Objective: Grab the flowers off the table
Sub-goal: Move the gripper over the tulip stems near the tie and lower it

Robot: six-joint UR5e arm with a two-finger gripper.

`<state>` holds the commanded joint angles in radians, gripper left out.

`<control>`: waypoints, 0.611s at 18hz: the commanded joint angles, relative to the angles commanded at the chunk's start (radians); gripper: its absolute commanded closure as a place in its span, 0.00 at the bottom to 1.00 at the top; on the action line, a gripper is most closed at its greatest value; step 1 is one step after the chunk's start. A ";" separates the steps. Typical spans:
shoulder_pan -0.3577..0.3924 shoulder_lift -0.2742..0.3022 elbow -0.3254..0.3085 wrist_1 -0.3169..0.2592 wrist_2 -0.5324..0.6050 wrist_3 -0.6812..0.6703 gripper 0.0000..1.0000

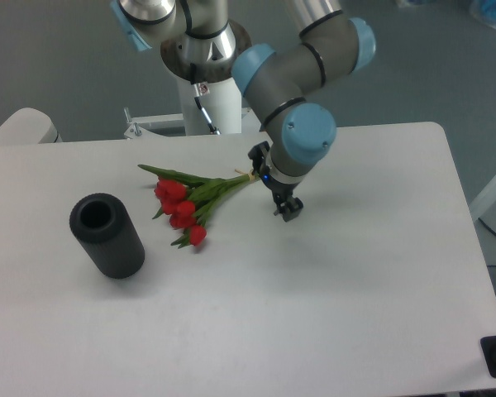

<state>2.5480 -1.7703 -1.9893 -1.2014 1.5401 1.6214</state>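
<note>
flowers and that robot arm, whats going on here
A single robot arm is working over a white table. Its gripper hangs just to the right of the stem end of a bunch of red tulips, the flowers, which lie flat on the table, not yet grasped. The jaws are open. A black cylinder stands to the left of the flowers, apart from them.

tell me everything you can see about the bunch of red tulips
The small bunch of red tulips with long green stems lies flat on the large white tabletop. Its red blooms point down-left and the stems run up-right, tied by a pale band near the stem ends. The arm's end effector hangs beside the stem ends; nothing visibly grips the bunch.
</note>
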 joint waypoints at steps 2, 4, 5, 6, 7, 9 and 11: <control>0.000 0.008 -0.052 0.049 -0.006 -0.002 0.00; -0.002 0.017 -0.091 0.095 -0.012 -0.002 0.00; -0.005 0.018 -0.101 0.106 -0.018 -0.003 0.00; -0.008 0.017 -0.105 0.111 -0.038 -0.014 0.00; -0.012 0.018 -0.112 0.115 -0.057 -0.035 0.00; -0.015 0.018 -0.128 0.121 -0.066 -0.060 0.00; -0.028 0.017 -0.152 0.161 -0.078 -0.061 0.00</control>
<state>2.5204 -1.7533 -2.1413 -1.0403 1.4620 1.5601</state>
